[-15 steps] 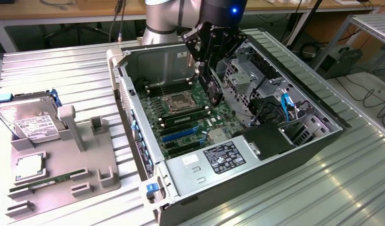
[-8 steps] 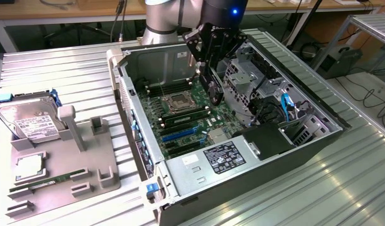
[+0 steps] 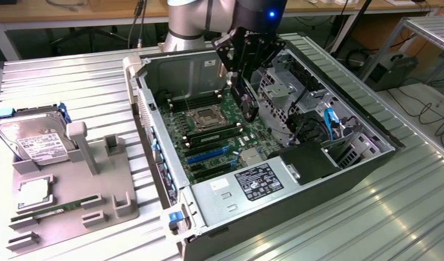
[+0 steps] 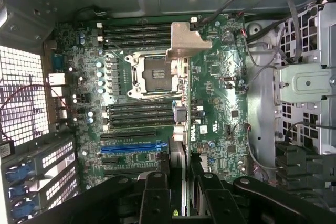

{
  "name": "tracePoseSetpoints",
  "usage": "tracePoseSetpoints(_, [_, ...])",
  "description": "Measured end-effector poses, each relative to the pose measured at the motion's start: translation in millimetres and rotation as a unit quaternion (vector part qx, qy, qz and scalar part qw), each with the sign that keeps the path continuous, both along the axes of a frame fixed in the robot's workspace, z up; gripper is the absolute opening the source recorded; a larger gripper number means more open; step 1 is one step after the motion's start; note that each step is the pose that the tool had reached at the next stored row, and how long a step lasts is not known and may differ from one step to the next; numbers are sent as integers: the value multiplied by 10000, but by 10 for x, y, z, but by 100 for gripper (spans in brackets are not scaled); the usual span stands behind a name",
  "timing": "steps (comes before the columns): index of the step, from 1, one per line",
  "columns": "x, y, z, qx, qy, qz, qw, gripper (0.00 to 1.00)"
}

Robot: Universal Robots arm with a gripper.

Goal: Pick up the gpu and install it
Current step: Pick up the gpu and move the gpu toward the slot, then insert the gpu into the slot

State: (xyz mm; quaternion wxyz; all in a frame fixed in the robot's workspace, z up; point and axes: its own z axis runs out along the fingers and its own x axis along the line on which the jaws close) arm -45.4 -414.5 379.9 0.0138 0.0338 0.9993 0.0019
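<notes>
Toward the exterior view's left edge of the ribbed metal table (image 3: 62,81), a grey holder tray (image 3: 98,201) carries a silver hard drive (image 3: 33,138) standing tilted in its rack. A square processor chip (image 3: 35,193) lies flat just in front of it, and a narrow green RAM stick (image 3: 51,212) sits near the tray's front edge.

In the middle of the table lies the open computer case (image 3: 294,228) on its side, with the green motherboard (image 3: 214,147) (image 4: 220,93) exposed. On the board are the empty processor socket (image 3: 207,117) (image 4: 155,74) and a blue expansion slot (image 3: 207,156) (image 4: 128,148).

Over the case interior, the gripper (image 3: 245,89) (image 4: 177,182) hangs from the arm with its jaws pinching the gpu (image 3: 247,103) (image 4: 177,161). The card hangs upright below the jaws, above the motherboard and clear of the slots. In the wrist view it appears edge-on between the black fingers (image 4: 155,198), and its silvery bracket (image 4: 184,40) overlaps the socket area.
</notes>
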Motion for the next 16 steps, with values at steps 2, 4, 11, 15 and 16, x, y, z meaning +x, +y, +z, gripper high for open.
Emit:
tracePoseSetpoints(2, [0, 0, 0, 0, 0, 0, 10000, 26])
tracePoseSetpoints(4, [0, 0, 0, 0, 0, 0, 10000, 26])
tracePoseSetpoints(11, [0, 0, 0, 0, 0, 39, 10000, 26])
tracePoseSetpoints(15, [0, 0, 0, 0, 0, 329, 9995, 26])
tracePoseSetpoints(16, [0, 0, 0, 0, 0, 435, 9991, 26])
